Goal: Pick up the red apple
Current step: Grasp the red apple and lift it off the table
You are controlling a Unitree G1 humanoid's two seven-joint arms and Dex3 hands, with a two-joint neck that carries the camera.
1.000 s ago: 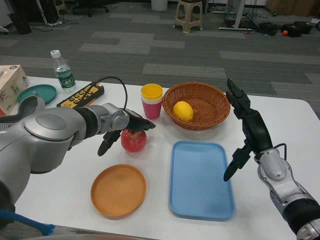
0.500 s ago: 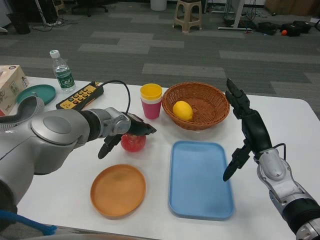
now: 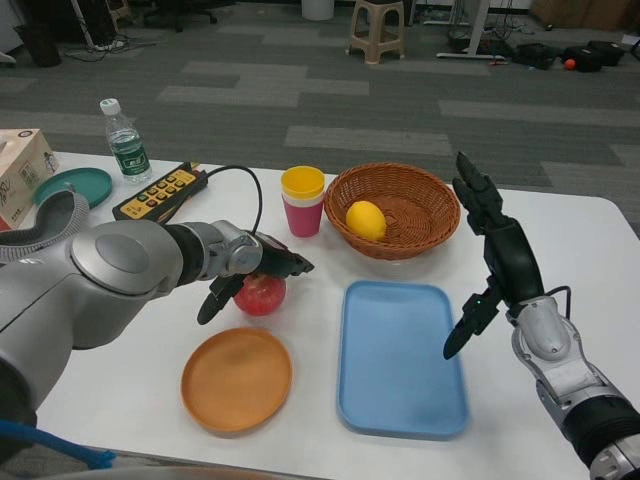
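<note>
The red apple [image 3: 262,296] sits on the white table [image 3: 120,330], just beyond the orange plate. My left hand [image 3: 255,266] lies over the top of it. The fingers stretch past the apple to the right and the thumb [image 3: 220,300] hangs down at its left side. The fingers are not curled around the fruit, and the hand hides the apple's upper part. My right hand [image 3: 492,250] is raised over the right edge of the blue tray with its fingers spread, holding nothing.
A wicker basket [image 3: 420,205] with a lemon [image 3: 366,221] stands behind the blue tray [image 3: 403,360]. Stacked yellow and pink cups [image 3: 303,201] stand beyond the apple. An orange plate [image 3: 237,379] lies in front. A power strip [image 3: 162,190], water bottle [image 3: 126,144] and teal plate [image 3: 73,186] are at far left.
The apple has shifted a little toward me and to the left under my left hand, which has lowered with it. My right hand has barely moved.
</note>
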